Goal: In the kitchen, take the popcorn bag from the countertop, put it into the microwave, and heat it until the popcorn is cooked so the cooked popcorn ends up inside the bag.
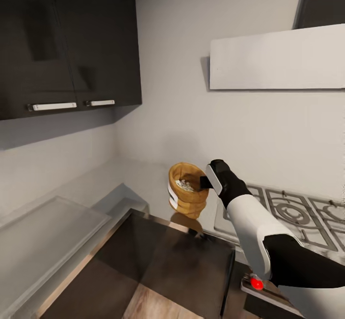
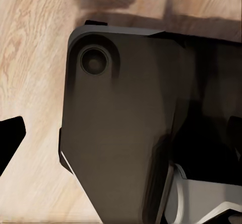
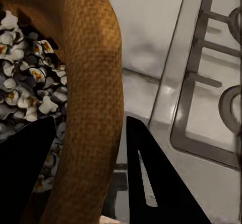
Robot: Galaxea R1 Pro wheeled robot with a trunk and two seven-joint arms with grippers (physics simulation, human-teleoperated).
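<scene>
Burlap popcorn bag [image 3: 88,82] rim, pinched by right end effector [image 3: 93,158]

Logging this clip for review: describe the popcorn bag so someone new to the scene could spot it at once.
Start at the gas hob on the right of the countertop. Just left of it, the right gripper holds the bag by its rim, jaws either side. It is the one tan, woven sack, its rolled-down rim open on white popcorn.

Open counter [image 1: 139,177] lies left of the bag [image 1: 188,190]. The hob [image 1: 287,213] crowds its right, and dark cabinets [image 1: 67,41] hang overhead.
</scene>
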